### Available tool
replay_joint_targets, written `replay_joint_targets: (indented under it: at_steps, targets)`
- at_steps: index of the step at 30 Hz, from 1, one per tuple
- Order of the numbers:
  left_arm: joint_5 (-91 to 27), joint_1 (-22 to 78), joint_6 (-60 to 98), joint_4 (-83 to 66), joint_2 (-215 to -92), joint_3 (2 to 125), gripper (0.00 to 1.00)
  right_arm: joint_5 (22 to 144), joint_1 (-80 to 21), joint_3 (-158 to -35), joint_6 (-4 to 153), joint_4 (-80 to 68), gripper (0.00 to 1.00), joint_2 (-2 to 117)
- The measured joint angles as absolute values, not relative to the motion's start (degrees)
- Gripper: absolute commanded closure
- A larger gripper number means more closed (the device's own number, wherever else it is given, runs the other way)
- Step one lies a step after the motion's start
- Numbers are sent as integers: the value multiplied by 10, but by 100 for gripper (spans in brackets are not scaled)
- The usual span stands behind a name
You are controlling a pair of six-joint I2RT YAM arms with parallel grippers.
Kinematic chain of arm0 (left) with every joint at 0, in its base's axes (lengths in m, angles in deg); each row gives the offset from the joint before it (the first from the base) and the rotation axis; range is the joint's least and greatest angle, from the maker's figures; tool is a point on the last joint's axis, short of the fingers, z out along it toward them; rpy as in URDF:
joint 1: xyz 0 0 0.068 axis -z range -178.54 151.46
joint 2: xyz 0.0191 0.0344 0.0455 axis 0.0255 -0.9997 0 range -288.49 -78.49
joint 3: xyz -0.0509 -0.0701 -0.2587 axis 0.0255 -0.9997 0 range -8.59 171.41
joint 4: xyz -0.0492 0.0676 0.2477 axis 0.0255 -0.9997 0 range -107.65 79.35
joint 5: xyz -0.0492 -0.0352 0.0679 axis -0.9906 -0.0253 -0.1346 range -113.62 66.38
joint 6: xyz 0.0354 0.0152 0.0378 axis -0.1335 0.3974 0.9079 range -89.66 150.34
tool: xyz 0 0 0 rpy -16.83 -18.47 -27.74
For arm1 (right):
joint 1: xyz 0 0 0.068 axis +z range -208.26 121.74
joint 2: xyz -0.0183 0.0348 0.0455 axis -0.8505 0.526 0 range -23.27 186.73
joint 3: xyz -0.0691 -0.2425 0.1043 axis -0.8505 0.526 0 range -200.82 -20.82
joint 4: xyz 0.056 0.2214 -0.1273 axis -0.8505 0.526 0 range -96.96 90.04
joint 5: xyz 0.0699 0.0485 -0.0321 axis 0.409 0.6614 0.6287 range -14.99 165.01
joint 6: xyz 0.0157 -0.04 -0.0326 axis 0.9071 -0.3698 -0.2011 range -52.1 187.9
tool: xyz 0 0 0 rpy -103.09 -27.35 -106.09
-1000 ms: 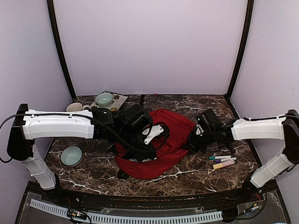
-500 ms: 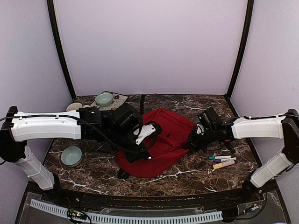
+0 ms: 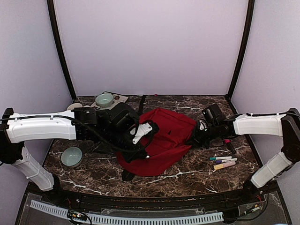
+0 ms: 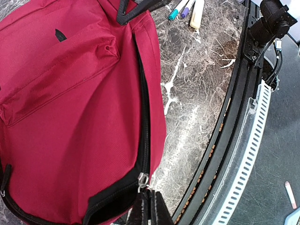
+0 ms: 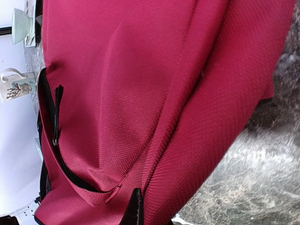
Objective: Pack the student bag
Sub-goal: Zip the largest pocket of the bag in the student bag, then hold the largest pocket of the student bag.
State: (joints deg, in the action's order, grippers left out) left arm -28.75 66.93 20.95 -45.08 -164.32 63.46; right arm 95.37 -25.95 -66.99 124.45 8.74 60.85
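Note:
The student bag (image 3: pixel 165 139), a soft red backpack with black zippers and straps, lies flat in the middle of the table. My left gripper (image 3: pixel 140 153) is at the bag's near left edge. In the left wrist view its fingers (image 4: pixel 149 206) are shut on the silver zipper pull (image 4: pixel 142 180) at the end of a black zipper line, and the bag (image 4: pixel 70 117) fills the left of that view. My right gripper (image 3: pixel 197 138) is at the bag's right edge. In the right wrist view it (image 5: pixel 140 206) is shut, pinching a fold of the bag's red fabric (image 5: pixel 140 93).
Several markers (image 3: pixel 223 162) lie to the right of the bag, near the right arm. A pale green bowl (image 3: pixel 71 156) sits at the left front. Another bowl (image 3: pixel 104 99) rests on a flat board at the back left, with a mug (image 3: pixel 75 107) beside it.
My left arm has drawn back to the left with the zipper pull in its grip. My right gripper has shifted slightly back and right, holding the bag's edge. The bag has stretched between them.

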Motion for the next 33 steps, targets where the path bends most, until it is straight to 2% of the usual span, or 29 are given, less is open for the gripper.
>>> replay_joint_targets:
  at_steps: [9,11,15,18,24,27,33]
  targets:
    - [-278,668,211,-446,-1646,637,100,1008,-299,-786,1159,125,99,743]
    - [-274,667,211,-449,-1652,642,100,1015,-300,-805,1145,128,88,761]
    - [-270,667,206,-452,-1669,661,100,1021,-307,-810,1119,133,58,756]
    - [-267,667,204,-452,-1692,675,100,1015,-312,-817,1088,156,43,747]
    - [-266,667,207,-450,-1737,708,100,983,-313,-822,1025,221,32,700]
    - [-270,665,212,-450,-1754,729,100,966,-313,-821,1009,250,18,665]
    - [-285,652,223,-446,-1772,745,100,926,-289,-793,986,258,15,567]
